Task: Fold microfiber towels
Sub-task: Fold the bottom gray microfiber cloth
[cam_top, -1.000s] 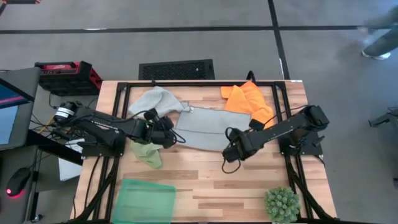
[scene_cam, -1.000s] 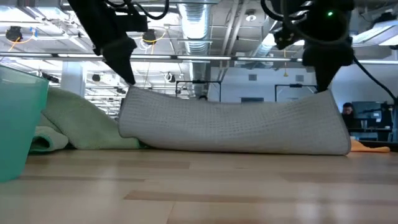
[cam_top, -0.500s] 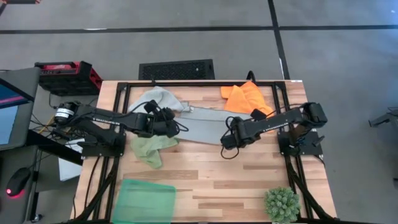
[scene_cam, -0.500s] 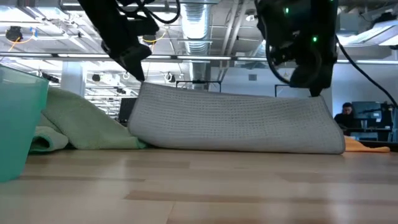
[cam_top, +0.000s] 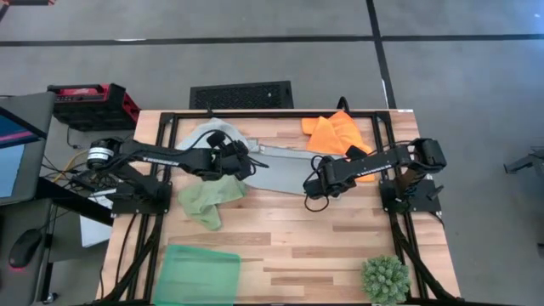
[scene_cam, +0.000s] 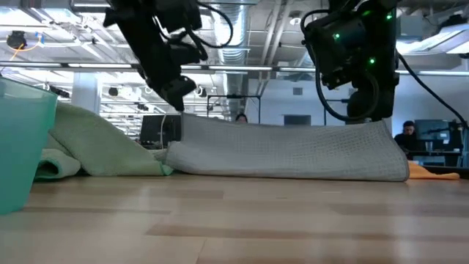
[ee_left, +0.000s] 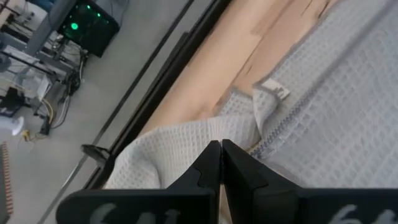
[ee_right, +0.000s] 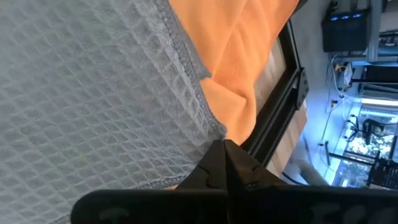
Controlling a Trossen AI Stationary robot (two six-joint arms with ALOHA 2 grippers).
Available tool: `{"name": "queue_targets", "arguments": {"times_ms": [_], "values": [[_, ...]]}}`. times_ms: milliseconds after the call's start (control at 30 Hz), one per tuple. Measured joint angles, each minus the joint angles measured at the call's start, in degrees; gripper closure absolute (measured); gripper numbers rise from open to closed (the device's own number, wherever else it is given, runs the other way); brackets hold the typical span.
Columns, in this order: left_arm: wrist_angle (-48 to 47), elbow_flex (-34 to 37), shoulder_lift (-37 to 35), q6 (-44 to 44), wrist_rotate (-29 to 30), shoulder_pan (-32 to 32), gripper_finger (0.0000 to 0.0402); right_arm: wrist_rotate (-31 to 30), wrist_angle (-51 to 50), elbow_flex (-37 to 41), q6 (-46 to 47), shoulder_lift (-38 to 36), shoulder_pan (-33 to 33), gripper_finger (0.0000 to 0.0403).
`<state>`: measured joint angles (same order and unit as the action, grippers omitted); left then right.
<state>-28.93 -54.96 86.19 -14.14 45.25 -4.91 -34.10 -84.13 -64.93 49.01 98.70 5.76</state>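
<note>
Wood tabletop [cam_top: 280, 246] carries a grey towel [cam_top: 280, 170] at its middle, held at 2 corners: left gripper [cam_top: 240, 163] and right gripper [cam_top: 316, 183] each clamp an edge. Wrist and low views show the pinched waffle weave. From the low view, this towel hides a second grey one [cam_top: 208, 134]; orange towel [cam_top: 338, 136] barely shows. Green towel [cam_top: 206, 200] lies left, near a tray [cam_top: 197, 274].

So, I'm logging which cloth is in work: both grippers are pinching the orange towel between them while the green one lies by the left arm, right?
Not quite. The cloth held between the left gripper and the right gripper is the grey towel, as the high view shows. The orange towel lies loose behind it, near the table's far edge. The green towel does lie by the left arm.
</note>
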Motion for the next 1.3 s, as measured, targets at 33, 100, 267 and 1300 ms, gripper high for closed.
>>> {"name": "queue_targets", "arguments": {"times_ms": [33, 100, 267, 1300], "values": [[0.3, 0.0, 0.4, 0.3, 0.0, -0.3, 0.0401, -0.3, 0.1, 0.0, 0.0, 0.0, -0.1, 0.0399], [1.8, 0.0, 1.0, 0.4, -0.2, -0.9, 0.0401, -0.3, 0.4, 0.0, 0.0, 0.0, -0.4, 0.0398], [1.5, 0.0, 1.2, 0.5, -6.3, -2.5, 0.0401, -0.3, 2.5, 0.0, -1.1, 0.0, -1.6, 0.0386], [3.3, 0.0, 1.1, 3.7, -20.5, -6.8, 0.0248, 2.4, 12.0, -0.5, -17.6, -0.6, -3.5, 0.0222]]}}
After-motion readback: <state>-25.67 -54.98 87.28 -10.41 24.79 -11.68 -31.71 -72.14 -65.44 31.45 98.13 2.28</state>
